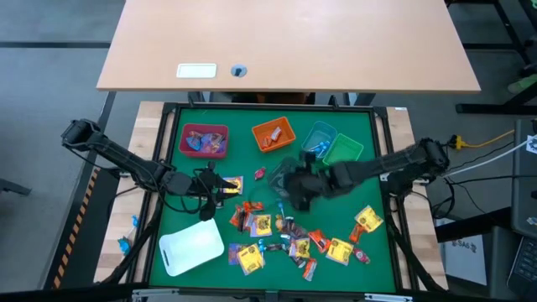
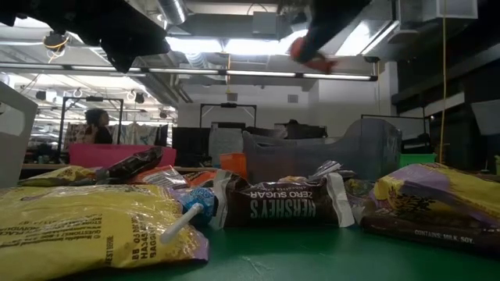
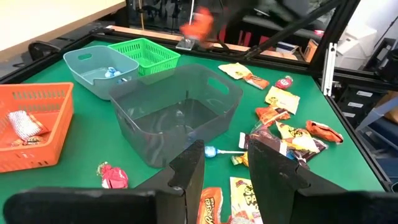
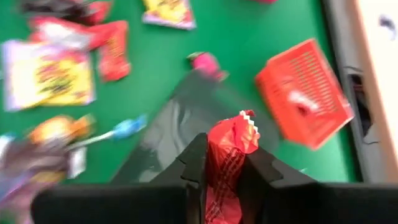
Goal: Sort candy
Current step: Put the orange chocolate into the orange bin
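Green mat (image 1: 377, 252), scattered candy (image 1: 277, 235), workshop behind

A dark brown candy packet (image 2: 283, 204) reads "HERSHEY'S ZERO SUGAR", seen upside down

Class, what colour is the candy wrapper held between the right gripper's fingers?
Red; the candy wrapper shows best in the right wrist view.

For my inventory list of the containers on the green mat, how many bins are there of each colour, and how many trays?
Pink bin: 1
Orange bin: 1
Light blue bin: 1
Green bin: 1
Grey see-through bin: 1
White tray: 1
Total: 6 containers (5 bins and 1 tray)
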Controlling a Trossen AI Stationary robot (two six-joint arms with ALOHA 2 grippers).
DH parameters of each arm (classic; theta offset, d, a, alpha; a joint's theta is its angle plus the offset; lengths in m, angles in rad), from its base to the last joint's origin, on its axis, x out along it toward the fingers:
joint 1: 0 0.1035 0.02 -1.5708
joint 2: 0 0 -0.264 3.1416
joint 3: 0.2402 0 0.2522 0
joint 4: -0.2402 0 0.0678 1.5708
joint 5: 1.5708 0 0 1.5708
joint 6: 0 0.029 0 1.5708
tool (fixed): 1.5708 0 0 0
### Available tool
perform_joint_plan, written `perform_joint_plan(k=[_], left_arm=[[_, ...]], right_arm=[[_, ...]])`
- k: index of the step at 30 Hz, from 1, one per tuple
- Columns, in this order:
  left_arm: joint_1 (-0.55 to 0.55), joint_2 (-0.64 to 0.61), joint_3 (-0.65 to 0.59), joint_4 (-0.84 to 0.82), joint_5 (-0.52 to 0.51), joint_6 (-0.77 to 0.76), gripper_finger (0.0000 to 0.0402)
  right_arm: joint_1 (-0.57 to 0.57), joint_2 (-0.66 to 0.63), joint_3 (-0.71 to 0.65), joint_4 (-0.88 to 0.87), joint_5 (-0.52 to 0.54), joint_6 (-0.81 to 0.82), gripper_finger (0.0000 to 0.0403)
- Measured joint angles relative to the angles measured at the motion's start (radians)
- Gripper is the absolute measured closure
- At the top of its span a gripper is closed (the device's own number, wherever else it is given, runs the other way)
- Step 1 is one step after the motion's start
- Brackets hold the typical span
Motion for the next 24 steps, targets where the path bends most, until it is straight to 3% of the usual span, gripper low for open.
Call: perform_joint_plan(k=[8,17,24], left_arm=[[0.0,0.0,0.0,0.0,0.0,0.0,0.0289],[0.0,0.0,0.0,0.0,-0.051,0.0,0.0289],[0.002,0.0,0.001,-0.008,-0.163,0.0,0.0289]], right_arm=[[-0.24,0.0,0.0,0.189,-0.016,-0.186,0.0347],[-0.459,0.011,-0.006,0.345,-0.3,-0.283,0.0347],[-0.554,0.089,-0.007,0.453,-0.35,-0.31,0.0347]])
